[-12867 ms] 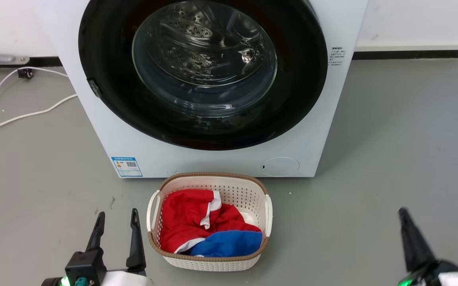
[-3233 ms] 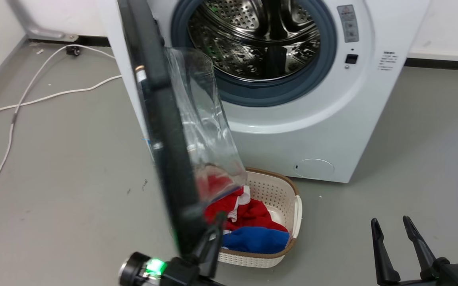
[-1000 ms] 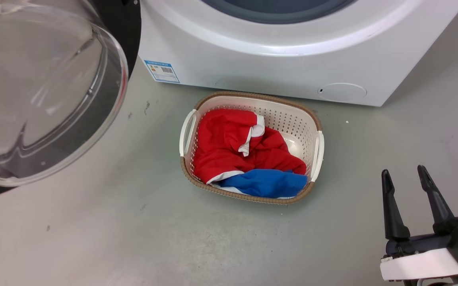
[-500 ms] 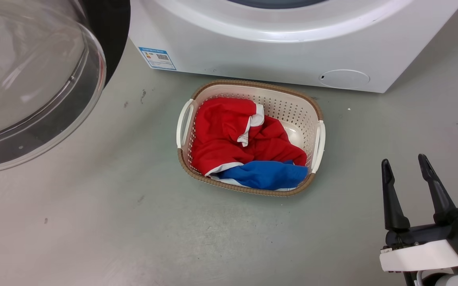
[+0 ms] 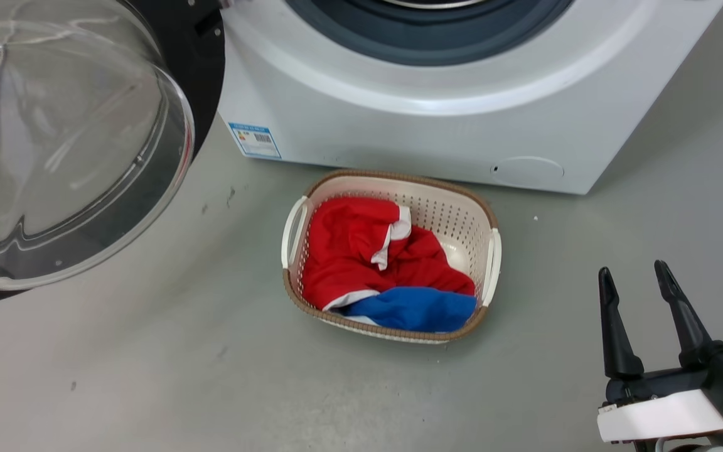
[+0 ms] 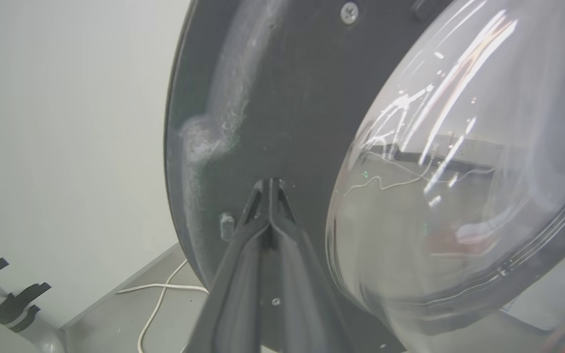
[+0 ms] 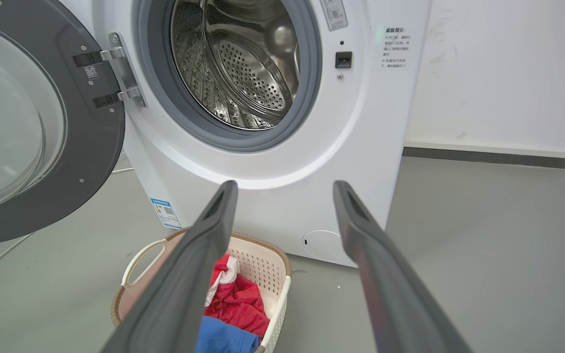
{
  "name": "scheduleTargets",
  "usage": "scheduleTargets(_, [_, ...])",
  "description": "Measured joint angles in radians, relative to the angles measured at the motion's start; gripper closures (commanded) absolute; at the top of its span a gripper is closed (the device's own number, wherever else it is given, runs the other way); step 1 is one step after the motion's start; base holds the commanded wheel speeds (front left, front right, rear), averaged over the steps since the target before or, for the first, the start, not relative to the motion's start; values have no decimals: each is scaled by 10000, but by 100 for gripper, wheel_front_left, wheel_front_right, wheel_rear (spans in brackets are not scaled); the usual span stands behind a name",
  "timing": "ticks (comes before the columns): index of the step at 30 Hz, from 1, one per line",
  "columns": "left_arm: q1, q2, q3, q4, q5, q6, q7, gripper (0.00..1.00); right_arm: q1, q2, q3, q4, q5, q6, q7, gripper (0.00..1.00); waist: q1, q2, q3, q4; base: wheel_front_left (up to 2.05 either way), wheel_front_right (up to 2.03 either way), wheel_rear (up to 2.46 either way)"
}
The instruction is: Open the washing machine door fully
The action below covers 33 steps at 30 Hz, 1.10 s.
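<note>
The washing machine door (image 5: 201, 75), a black disc with a clear domed glass bowl, stands swung wide open at the left of the white washing machine (image 5: 430, 132). In the right wrist view the door (image 7: 91, 147) hangs on its hinge left of the machine (image 7: 361, 137), with the steel drum and grey-blue ring exposed. My left gripper (image 6: 269, 185) is shut, its tips against the door's (image 6: 287, 98) black inner face beside the dome. My right gripper (image 5: 632, 268) stands open and empty at the lower right, apart from the machine, and its fingers frame the machine front (image 7: 285, 184).
A white laundry basket (image 5: 494, 263) with red and blue clothes sits on the grey floor right before the machine, also low in the right wrist view (image 7: 282, 289). A small round cap (image 5: 528, 169) is low on the machine front. A white cable (image 6: 160, 294) lies by the wall behind the door.
The door went from shut to edge-on to swung wide at the left. Over the last second the head camera shifted; door and open right gripper look unchanged.
</note>
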Motion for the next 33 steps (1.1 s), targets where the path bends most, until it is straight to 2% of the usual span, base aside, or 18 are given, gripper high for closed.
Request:
scheduleTargets(6, [639, -489, -65, -1490, 583, -151, 0, 100, 262, 0, -71, 6, 65, 0, 0, 0, 0, 0, -826, 11, 0, 0, 0])
scheduleTargets(13, [1335, -1187, -677, -3120, 991, -284, 0, 100, 544, 2, -234, -201, 125, 0, 0, 0, -1, 0, -1654, -23, 0, 0, 0])
scheduleTargets(18, [1883, -1735, -1453, -4159, 1294, -313, 0, 100, 717, 0, -278, -355, 134, 0, 0, 0, -1, 0, -2057, -142, 0, 0, 0])
scheduleTargets(25, [2948, -3225, -3018, -5453, 1691, -282, 0, 100, 988, 2, -412, -581, 219, 0, 0, 0, -1, 0, -2382, -349, 0, 0, 0])
scheduleTargets(33, [3512, -3825, -4021, -5614, 1647, -104, 82, 100, 1152, 0, -389, -598, 360, 0, 0, 0, -1, 0, -2426, -633, 0, 0, 0])
